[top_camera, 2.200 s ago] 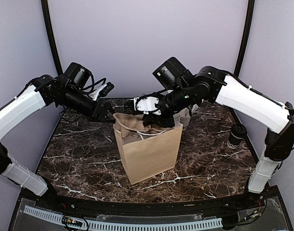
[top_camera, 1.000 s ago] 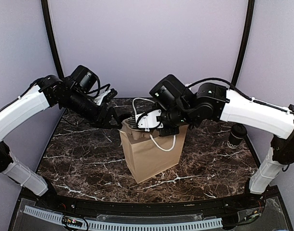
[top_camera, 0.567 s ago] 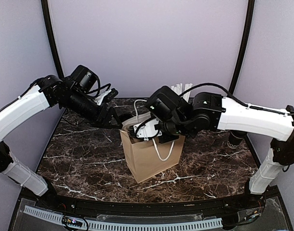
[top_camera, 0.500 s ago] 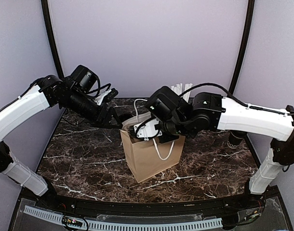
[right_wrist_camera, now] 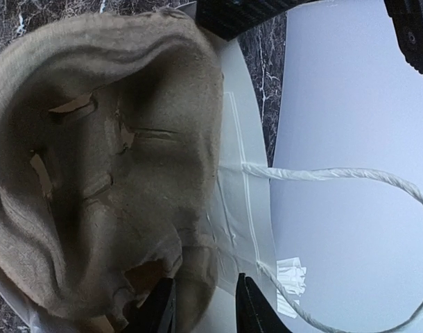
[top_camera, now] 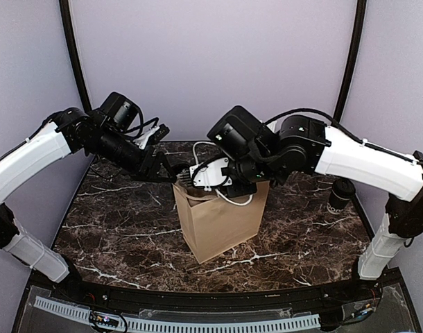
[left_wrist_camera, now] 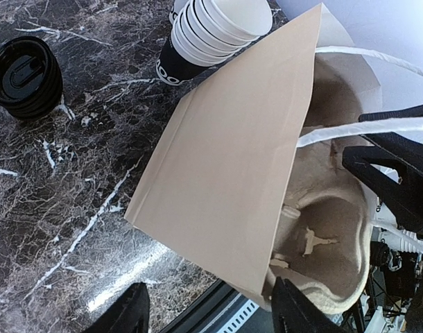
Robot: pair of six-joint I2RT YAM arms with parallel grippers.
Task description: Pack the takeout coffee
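The takeout coffee point(top_camera: 340, 196), a black lidded cup, stands on the table's right side, far from both grippers; the left wrist view shows its lid point(left_wrist_camera: 23, 75) from above. A brown paper bag point(top_camera: 222, 222) stands mid-table with a pulp cup tray point(right_wrist_camera: 107, 139) inside it. My right gripper point(right_wrist_camera: 204, 309) is over the bag's mouth, open a little, with the tray's rim and the bag's white inner wall between its fingers. My left gripper point(left_wrist_camera: 215, 312) is open wide and straddles the bag's left wall point(left_wrist_camera: 232, 159) without pinching it.
A pile of lidless black cups with white insides point(left_wrist_camera: 211, 31) stands behind the bag. The bag's white cord handles point(right_wrist_camera: 336, 173) loop loose at its mouth. The dark marble table point(top_camera: 114, 229) ends at a black rail in front.
My right gripper's jaws have parted after being shut at the bag's mouth, and its wrist has turned. The hanging handle loop is shorter. The left arm has barely moved.
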